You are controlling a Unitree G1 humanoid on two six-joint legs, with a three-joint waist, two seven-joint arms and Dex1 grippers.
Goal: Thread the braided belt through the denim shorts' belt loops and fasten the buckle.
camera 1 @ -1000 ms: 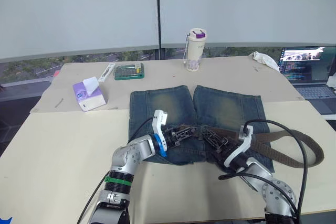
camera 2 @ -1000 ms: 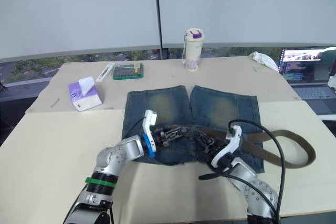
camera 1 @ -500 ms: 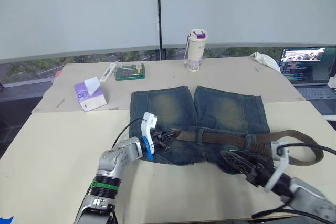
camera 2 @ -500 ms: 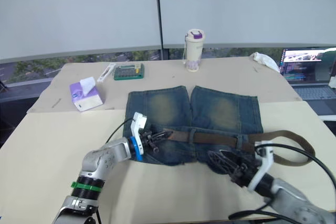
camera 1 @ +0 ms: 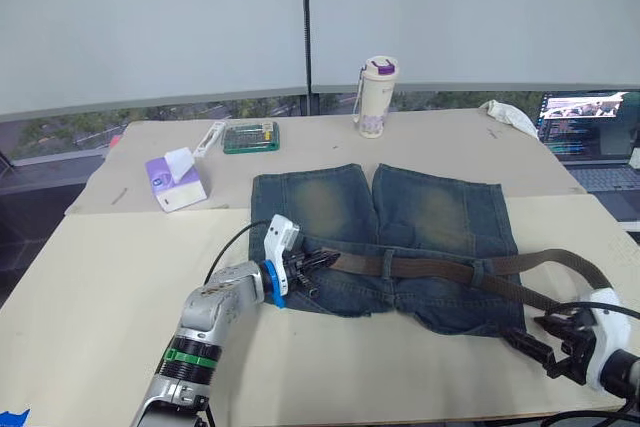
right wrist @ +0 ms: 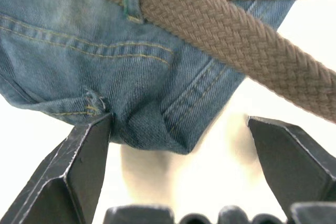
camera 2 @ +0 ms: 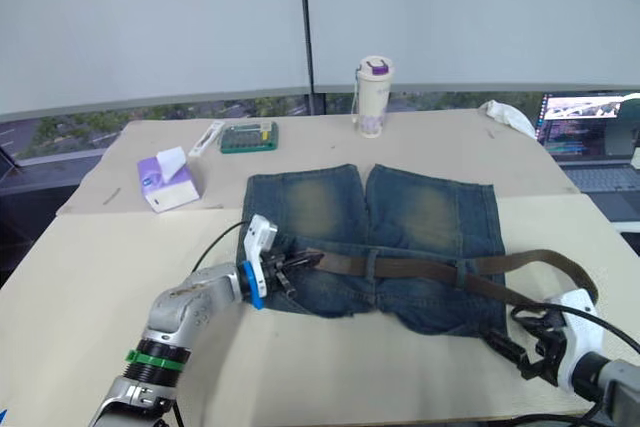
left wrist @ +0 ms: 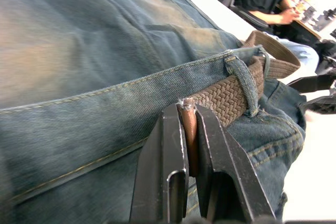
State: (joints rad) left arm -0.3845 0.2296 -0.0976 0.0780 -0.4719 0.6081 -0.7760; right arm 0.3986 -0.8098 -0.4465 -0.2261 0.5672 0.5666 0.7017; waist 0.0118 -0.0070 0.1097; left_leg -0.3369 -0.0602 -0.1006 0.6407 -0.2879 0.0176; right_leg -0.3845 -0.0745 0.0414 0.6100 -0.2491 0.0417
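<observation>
Braided belt [left wrist: 223,98] tip pinched by left gripper [left wrist: 190,129], past a belt loop [left wrist: 242,80].

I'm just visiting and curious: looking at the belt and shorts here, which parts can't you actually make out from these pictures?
- The buckle: too small to pick out on the braided belt in the head views.
- Belt tip: in the left wrist view, partly hidden between the left gripper fingers clamped on it.
- Belt behind each belt loop: covered by denim.
- The denim shorts: the waistband's near side lies under the belt.
- The right gripper is open beside the shorts' corner.
</observation>
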